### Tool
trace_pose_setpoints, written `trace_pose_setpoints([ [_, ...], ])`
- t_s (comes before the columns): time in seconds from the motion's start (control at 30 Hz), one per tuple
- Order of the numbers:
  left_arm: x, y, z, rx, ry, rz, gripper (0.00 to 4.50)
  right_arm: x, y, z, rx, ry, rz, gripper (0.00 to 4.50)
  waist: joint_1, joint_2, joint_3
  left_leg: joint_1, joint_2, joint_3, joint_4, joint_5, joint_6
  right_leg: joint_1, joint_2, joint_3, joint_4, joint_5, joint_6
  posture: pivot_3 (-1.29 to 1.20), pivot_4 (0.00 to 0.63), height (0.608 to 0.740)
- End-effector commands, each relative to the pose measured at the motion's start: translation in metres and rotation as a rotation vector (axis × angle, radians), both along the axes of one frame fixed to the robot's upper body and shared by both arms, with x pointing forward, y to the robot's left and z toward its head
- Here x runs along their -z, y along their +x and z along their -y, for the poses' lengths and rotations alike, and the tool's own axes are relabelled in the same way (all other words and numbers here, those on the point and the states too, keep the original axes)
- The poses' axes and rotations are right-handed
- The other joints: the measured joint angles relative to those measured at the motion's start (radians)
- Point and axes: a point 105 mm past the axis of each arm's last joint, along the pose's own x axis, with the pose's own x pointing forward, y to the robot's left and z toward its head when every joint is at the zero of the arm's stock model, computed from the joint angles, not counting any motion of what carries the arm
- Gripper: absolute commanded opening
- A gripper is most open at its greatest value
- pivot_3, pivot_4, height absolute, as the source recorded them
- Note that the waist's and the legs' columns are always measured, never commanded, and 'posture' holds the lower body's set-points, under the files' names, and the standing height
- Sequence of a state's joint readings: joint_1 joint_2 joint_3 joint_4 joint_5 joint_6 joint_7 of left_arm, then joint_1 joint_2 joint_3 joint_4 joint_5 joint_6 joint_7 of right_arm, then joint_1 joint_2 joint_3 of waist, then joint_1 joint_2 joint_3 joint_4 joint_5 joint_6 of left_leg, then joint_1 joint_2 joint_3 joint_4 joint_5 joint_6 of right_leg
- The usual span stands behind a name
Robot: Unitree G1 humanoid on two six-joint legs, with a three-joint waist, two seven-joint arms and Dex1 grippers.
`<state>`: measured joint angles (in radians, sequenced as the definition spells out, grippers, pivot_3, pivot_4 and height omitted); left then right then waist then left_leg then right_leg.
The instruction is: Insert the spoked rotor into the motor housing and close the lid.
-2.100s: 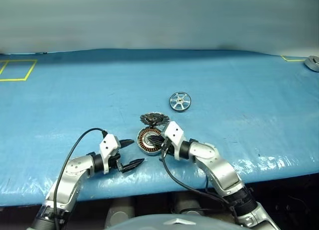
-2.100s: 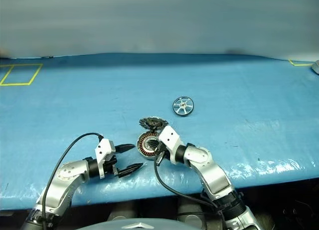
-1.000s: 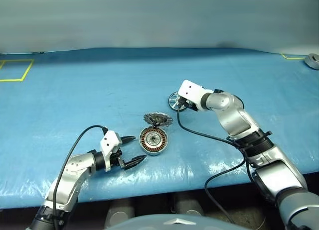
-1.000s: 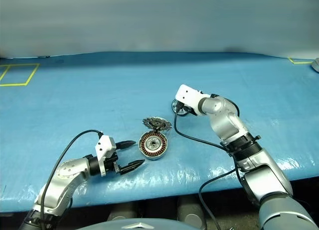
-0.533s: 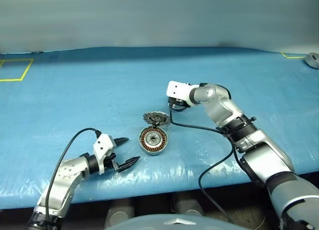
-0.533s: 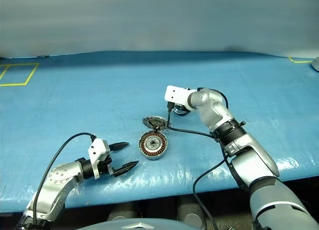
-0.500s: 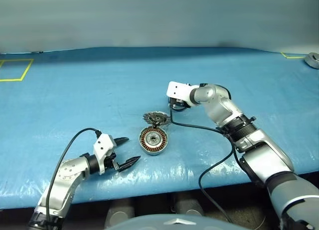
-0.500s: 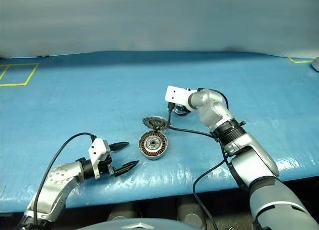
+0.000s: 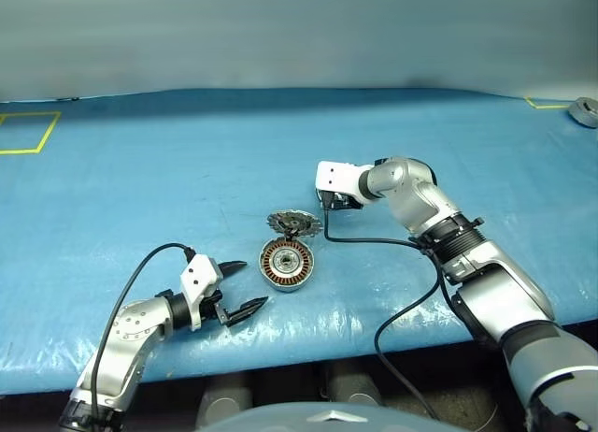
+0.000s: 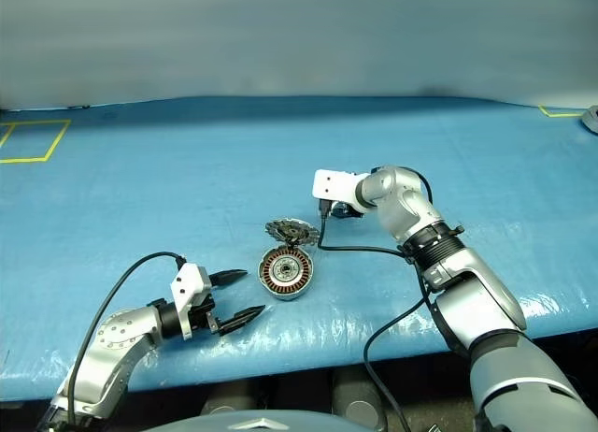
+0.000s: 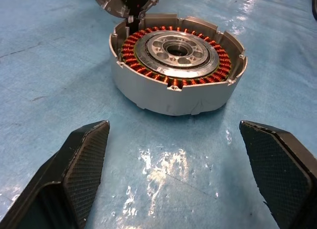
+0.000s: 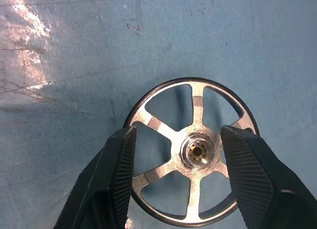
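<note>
Looks like a robotics lab or test bench rather than a home. Wide worktable (image 9: 140, 170) wrapped in glossy blue sheeting, marked with yellow tape squares (image 9: 21, 133), set before a bare grey wall (image 9: 280, 30). Laid out on it, loose motor parts: a motor housing (image 9: 287, 263) with copper windings, a spoked rotor (image 12: 193, 149).

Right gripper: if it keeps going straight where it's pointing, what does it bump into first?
Probably the shiny silver spoked rotor lying flat on the blue table; the right gripper has its open fingers on either side of the hub.
</note>
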<state>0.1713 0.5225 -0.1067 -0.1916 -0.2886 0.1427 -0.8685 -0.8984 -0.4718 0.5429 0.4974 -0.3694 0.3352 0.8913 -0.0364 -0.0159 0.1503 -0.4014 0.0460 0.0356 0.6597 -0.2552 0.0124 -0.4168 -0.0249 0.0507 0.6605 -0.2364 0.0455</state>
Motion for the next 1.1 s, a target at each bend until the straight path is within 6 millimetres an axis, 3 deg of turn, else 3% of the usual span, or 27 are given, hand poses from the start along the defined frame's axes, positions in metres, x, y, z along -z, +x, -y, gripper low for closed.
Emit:
trace_pose_setpoints([
  [0.03, -0.006, 0.002, 0.001, 0.011, -0.012, 0.034, 4.50, -0.009, 0.008, 0.006, 0.027, 0.004, 0.033, 2.83, 0.000, 0.000, 0.000, 0.000, 0.000, 0.000, 0.000, 0.000, 0.000, 0.000, 0.000, 0.000, 0.000, 0.000, 0.000, 0.00, 0.150, 0.740],
  [0.23, -0.009, 0.003, 0.001, 0.018, -0.011, 0.053, 4.50, -0.018, 0.016, 0.006, 0.041, 0.022, 0.066, 2.83, 0.000, 0.000, 0.000, 0.000, 0.000, 0.001, 0.001, 0.000, 0.000, 0.000, 0.000, 0.000, 0.000, 0.000, 0.000, 0.00, 0.150, 0.740],
  [0.53, -0.026, 0.007, 0.008, 0.038, -0.051, 0.122, 4.50, 0.001, 0.009, 0.014, 0.039, -0.028, -0.008, 2.83, 0.000, 0.000, 0.000, 0.000, 0.000, 0.000, 0.000, 0.000, 0.000, 0.000, 0.000, 0.000, 0.000, 0.001, 0.001, 0.00, 0.150, 0.740],
  [0.67, -0.026, 0.008, 0.008, 0.041, -0.050, 0.125, 4.50, 0.000, 0.008, 0.013, 0.017, -0.023, 0.002, 2.00, -0.001, 0.000, 0.000, 0.000, 0.000, 0.000, 0.001, 0.000, 0.000, 0.001, 0.000, 0.000, 0.000, 0.001, 0.001, 0.00, 0.150, 0.740],
  [0.7, -0.025, 0.007, 0.008, 0.041, -0.048, 0.118, 4.50, -0.001, 0.009, 0.013, 0.019, -0.021, 0.007, 1.79, -0.002, 0.000, 0.000, 0.001, 0.000, 0.000, 0.001, 0.000, 0.000, 0.001, 0.000, 0.000, 0.000, 0.001, 0.001, 0.00, 0.150, 0.740],
  [0.83, -0.022, 0.006, 0.008, 0.042, -0.043, 0.105, 4.50, -0.007, 0.009, 0.016, 0.030, 0.000, 0.016, 1.79, -0.001, 0.000, 0.000, 0.001, 0.000, 0.001, 0.000, 0.000, 0.000, 0.001, 0.000, 0.000, 0.001, 0.001, 0.001, 0.00, 0.150, 0.740],
  [1.1, -0.020, 0.007, 0.009, 0.045, -0.043, 0.097, 4.50, -0.032, 0.001, 0.040, 0.143, 0.045, 0.124, 1.79, 0.006, 0.001, 0.001, -0.001, 0.000, 0.000, 0.000, 0.000, 0.000, 0.000, 0.000, 0.000, 0.000, 0.002, 0.004, 0.00, 0.150, 0.740],
])
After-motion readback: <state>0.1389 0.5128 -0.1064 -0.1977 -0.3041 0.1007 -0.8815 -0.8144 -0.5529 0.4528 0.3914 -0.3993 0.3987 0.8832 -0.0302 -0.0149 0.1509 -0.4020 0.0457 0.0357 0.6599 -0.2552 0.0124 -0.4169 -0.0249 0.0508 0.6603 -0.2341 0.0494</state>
